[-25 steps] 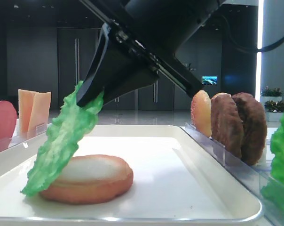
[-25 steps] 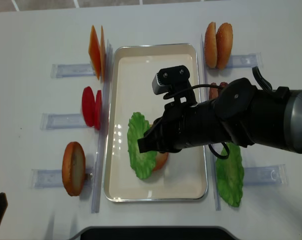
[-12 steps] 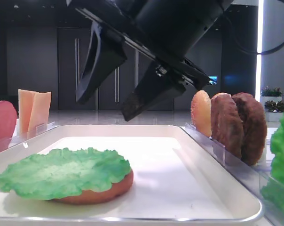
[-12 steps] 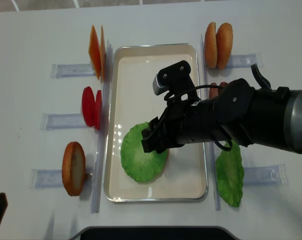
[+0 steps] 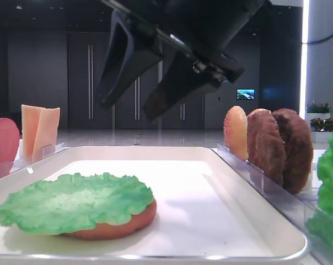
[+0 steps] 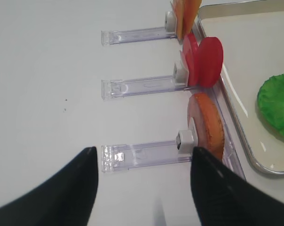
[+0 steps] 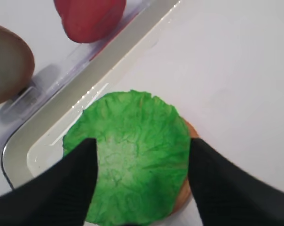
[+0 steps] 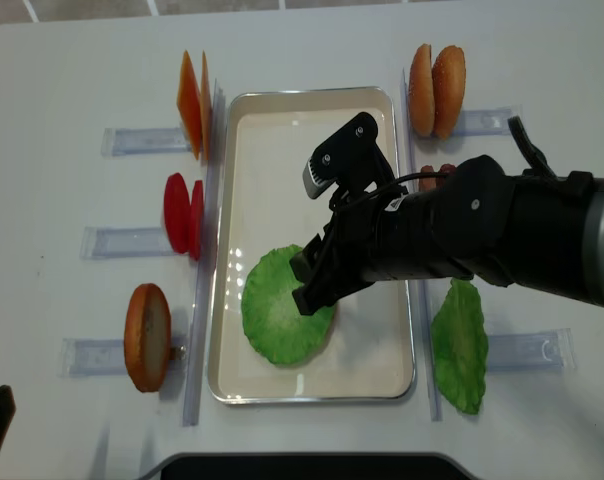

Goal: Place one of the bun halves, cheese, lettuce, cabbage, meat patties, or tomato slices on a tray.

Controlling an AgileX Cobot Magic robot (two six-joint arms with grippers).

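A green lettuce [image 8: 274, 325] leaf lies flat on a bun half [image 5: 122, 223] in the front part of the white tray [image 8: 282, 130]. In the right wrist view the lettuce [image 7: 132, 141] covers nearly the whole bun half [image 7: 180, 195]. My right gripper [image 8: 304, 288] hangs open just above the leaf and touches nothing. From the low side view the right gripper [image 5: 127, 107] is clearly above the lettuce [image 5: 73, 201]. My left gripper [image 6: 144, 150] is open over the bare table, left of a standing bun half [image 6: 208, 125].
Clear racks flank the tray. On the left stand cheese [image 8: 192, 105], tomato slices [image 8: 182, 215] and a bun half [image 8: 147, 335]. On the right are two bun halves [image 8: 437, 90], meat patties [image 5: 282, 146] and another lettuce leaf [image 8: 459, 345].
The right gripper was shut on the lettuce, dangling it against the bun half. It has opened, the leaf now lies flat on the bun, and the gripper has moved slightly sideways.
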